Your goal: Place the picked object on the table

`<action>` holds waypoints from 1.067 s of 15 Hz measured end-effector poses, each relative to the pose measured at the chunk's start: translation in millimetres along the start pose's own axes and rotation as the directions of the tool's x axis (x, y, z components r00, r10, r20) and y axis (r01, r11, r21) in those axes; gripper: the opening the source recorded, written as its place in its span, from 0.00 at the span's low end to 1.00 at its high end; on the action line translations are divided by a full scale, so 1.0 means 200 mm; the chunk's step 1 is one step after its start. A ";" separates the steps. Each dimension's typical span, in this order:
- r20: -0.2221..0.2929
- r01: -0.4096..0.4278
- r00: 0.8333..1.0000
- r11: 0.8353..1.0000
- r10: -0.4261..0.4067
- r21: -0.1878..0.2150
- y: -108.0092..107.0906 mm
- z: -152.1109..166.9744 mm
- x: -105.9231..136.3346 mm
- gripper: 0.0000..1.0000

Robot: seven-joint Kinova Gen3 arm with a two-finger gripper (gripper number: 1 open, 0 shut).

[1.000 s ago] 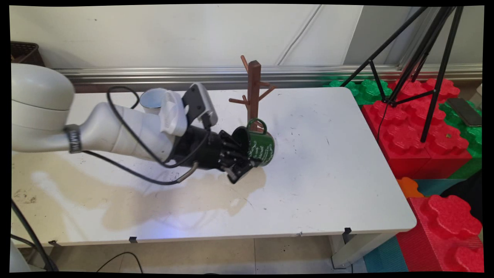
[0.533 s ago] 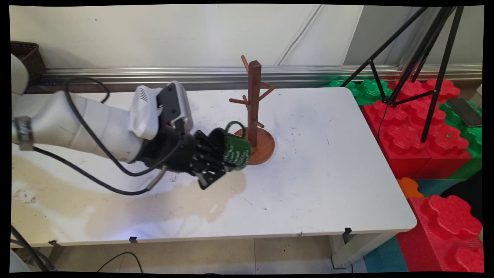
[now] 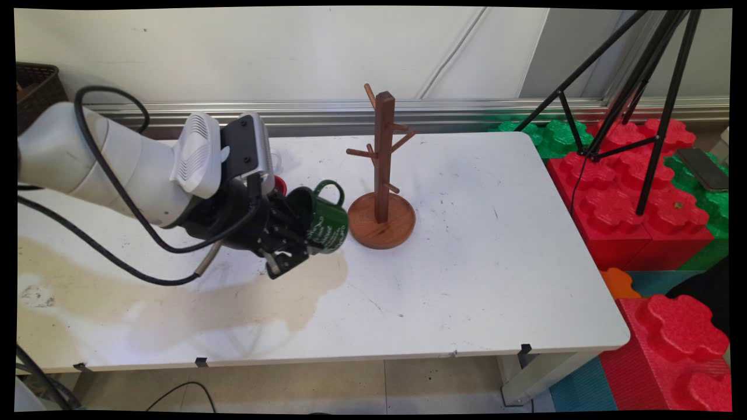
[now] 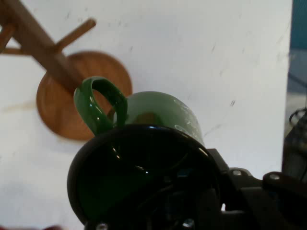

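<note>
My black gripper (image 3: 297,236) is shut on the rim of a dark green mug (image 3: 327,224) with white lettering. The mug lies tipped sideways in the air, mouth toward the hand, handle (image 3: 330,189) pointing up. It hangs just left of the wooden mug tree (image 3: 382,175), apart from its round base (image 3: 382,224). In the hand view the green mug (image 4: 158,115) fills the lower middle, its black inside facing the camera, its handle (image 4: 98,103) up left. The mug tree's base (image 4: 62,110) lies behind it.
A small red thing (image 3: 281,185) peeks out behind the wrist. The arm's shadow (image 3: 175,297) spreads over the table's left front. Red and green foam blocks (image 3: 636,198) and a black tripod (image 3: 630,87) stand to the right of the table.
The arm has drawn back to the left with the green mug in its grip. The mug was in front of the tree's base and now hangs clear of it on the left.
</note>
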 end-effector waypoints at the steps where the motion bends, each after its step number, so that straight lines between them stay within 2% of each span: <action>1: 0.019 -0.008 1.000 1.000 0.008 0.000 -0.01 -0.01 0.00 0.00; 7: 0.169 -0.067 0.983 0.998 0.066 -0.004 -0.12 0.00 0.05 0.00; 11: 0.264 -0.110 0.958 0.994 0.114 -0.027 -0.18 0.05 0.08 0.00; 14: 0.332 -0.144 0.930 0.988 0.156 -0.061 -0.20 0.14 0.12 0.00; 16: 0.360 -0.159 0.916 0.984 0.179 -0.085 -0.21 0.18 0.13 0.00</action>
